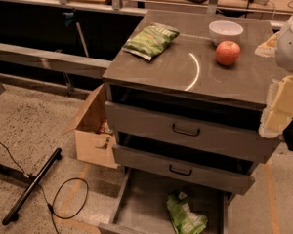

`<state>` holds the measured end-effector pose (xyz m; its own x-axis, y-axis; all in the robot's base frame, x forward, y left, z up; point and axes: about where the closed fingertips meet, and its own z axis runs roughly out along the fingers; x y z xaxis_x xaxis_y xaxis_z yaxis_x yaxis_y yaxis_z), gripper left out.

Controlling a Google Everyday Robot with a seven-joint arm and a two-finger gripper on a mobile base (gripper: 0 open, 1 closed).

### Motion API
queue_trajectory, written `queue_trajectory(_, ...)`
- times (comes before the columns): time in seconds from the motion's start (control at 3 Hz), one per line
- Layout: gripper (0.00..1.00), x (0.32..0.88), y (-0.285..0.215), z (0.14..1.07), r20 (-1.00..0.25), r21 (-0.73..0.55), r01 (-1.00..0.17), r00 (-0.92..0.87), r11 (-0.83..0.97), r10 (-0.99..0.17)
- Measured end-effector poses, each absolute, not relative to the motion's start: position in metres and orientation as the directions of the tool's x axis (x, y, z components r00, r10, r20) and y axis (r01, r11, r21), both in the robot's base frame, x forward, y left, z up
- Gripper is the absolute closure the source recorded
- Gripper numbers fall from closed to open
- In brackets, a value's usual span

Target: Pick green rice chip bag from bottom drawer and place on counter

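The green rice chip bag (185, 219) is a bright light-green crinkly pouch lying on the grey floor of the open bottom drawer (141, 206), right of the drawer's middle. The counter (176, 65) is the dark grey-brown cabinet top with a pale curved arc. My gripper (279, 108) is at the right edge of the view, beside the counter's front right corner and higher than the counter top. It is well above and to the right of the bag. Part of the pale arm (292, 35) shows above it.
On the counter lie a darker olive-green chip bag (150, 39), a white bowl (225, 31) and a red apple (227, 52). The two upper drawers (185, 130) are partly pulled out. An open cardboard box (94, 130) stands left of the cabinet. Cables and a black bar (31, 186) lie on the floor.
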<state>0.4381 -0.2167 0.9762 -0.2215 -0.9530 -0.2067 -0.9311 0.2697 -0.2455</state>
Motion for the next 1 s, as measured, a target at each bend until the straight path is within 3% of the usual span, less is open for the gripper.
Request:
queue_trajectory(0.33, 0.0, 0.438, -0.217, 0.976, -0.207, -0.246, -0.931, -0.221, 0.27, -0.953)
queue_trajectory(1.0, 0.0, 0.413, -0.262, 0.908, -0.282, -0.217, -0.857, -0.404, 0.468, -0.87)
